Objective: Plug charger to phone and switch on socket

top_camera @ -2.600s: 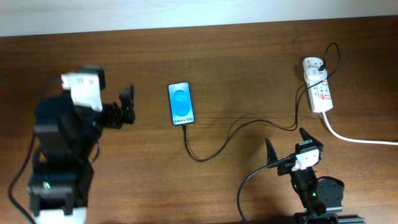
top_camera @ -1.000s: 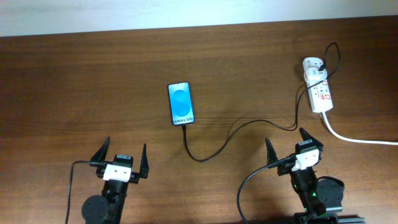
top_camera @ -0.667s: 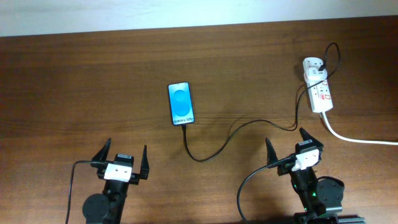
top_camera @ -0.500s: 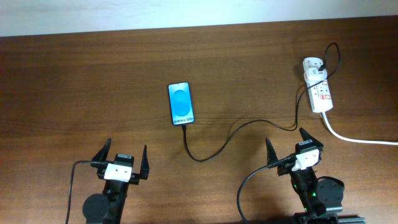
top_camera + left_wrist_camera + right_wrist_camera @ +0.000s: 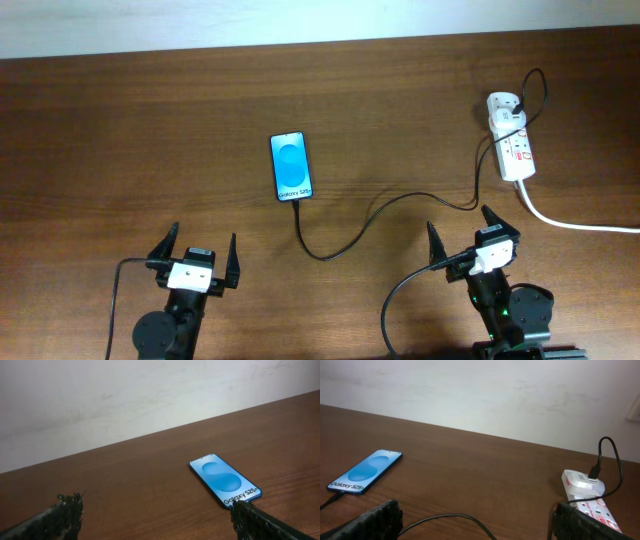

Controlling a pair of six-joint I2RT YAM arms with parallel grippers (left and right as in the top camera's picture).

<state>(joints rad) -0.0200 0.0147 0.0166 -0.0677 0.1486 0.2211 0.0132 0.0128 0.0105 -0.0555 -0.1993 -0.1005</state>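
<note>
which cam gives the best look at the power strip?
Overhead: the whole power strip shows from above, with its red switch markings and thick white cord. Right wrist sees it side-on, cropped at the frame's bottom edge. Left wrist doesn't show it.

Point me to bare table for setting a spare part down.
Widest bare table: left of the phone, beyond the left hand. Also between phone and socket, beyond the charger cable. Crowded: around the socket, where cable and white cord meet, ahead of the right hand.
</note>
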